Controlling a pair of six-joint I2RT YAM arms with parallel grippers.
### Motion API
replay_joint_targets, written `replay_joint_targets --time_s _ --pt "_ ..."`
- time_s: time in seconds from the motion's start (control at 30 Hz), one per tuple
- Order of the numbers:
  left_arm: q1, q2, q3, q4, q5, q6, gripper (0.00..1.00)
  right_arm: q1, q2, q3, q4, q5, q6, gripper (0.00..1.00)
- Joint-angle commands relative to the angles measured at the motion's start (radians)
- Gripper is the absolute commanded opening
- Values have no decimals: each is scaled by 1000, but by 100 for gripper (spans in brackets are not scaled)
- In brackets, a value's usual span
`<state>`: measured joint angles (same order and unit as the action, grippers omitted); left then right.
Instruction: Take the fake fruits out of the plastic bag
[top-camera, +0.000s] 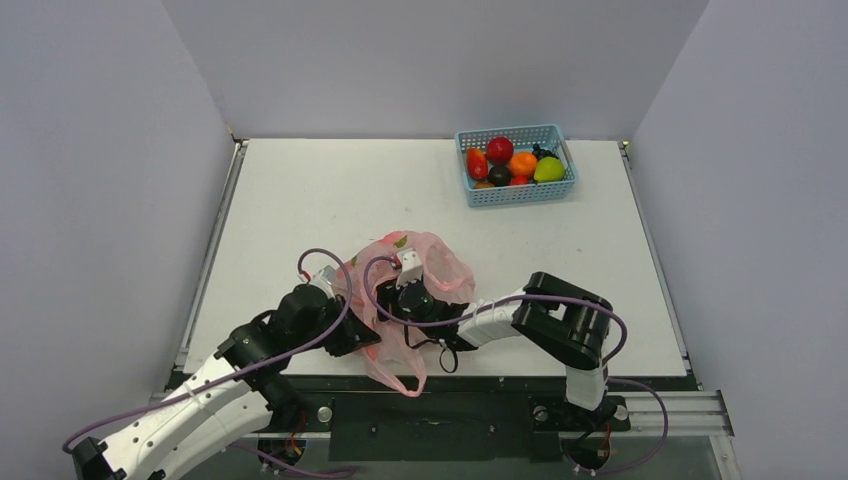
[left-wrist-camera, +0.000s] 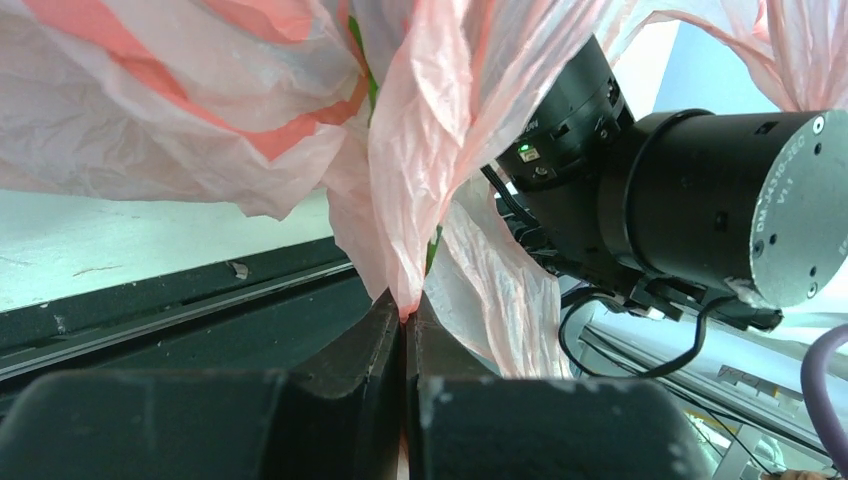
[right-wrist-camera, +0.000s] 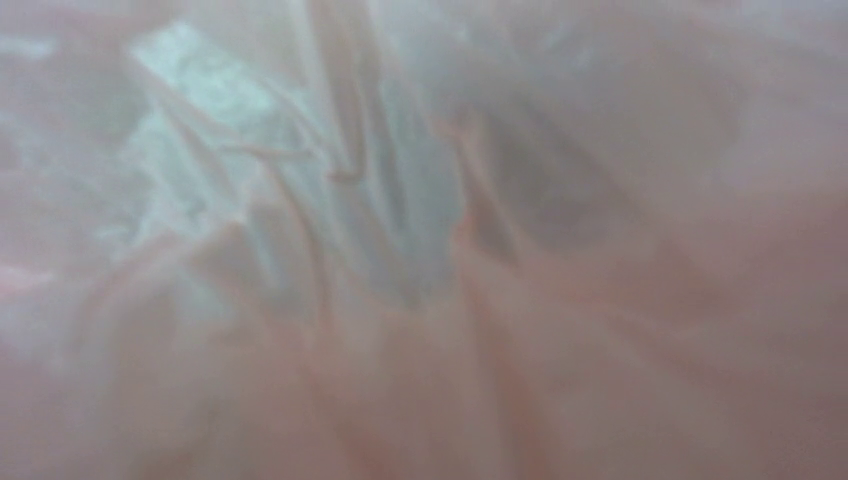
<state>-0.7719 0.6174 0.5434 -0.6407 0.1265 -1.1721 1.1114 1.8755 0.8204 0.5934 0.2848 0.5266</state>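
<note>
Top view, plastic bag (top-camera: 450, 270): crumpled pink film on the table (top-camera: 300, 200) near its front edge, between the two arms, one loop handle hanging over the edge
Top view, fake fruits (top-camera: 548, 169): the ones in sight lie in the blue mesh basket (top-camera: 520, 196) at the far right, well apart from the bag; whether any is left inside the bag cannot be told
Top view, right gripper (top-camera: 398, 298): reaching into the bag's mouth from the right, film draped round it, fingers hidden
Top view, left gripper (top-camera: 358, 335): at the bag's left side, touching the film
Left wrist view, left gripper (left-wrist-camera: 405, 315): jaws closed on a gathered fold of the bag (left-wrist-camera: 430, 150), which rises taut from the pinch
Left wrist view, writing: the rim of the right arm's black motor housing (left-wrist-camera: 730, 200) bears small white lettering that seems to read "DM-J4310-2EC" and "V1.1"; the bag's green mark is too folded to read
Right wrist view, bag (right-wrist-camera: 420, 250): blurred pink folds fill the frame; no fingers, fruit or print can be made out, so open or closed cannot be told
Doing it well: hold the pinch high so the mouth gapes, search slowly, close only on something firm, not on film
</note>
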Motion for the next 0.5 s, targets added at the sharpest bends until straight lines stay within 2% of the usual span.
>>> replay_joint_targets --time_s 0.0,0.17,0.47 --pt "-5 -40 -25 33 -9 -39 0 -24 40 19 43 36 -57 54" --pt "-5 -99 -36 -12 -20 -62 0 -33 28 39 15 13 -116 30" --pt "-4 -105 -49 -16 -34 -80 0 -35 -99 15 -82 -9 -149 3"
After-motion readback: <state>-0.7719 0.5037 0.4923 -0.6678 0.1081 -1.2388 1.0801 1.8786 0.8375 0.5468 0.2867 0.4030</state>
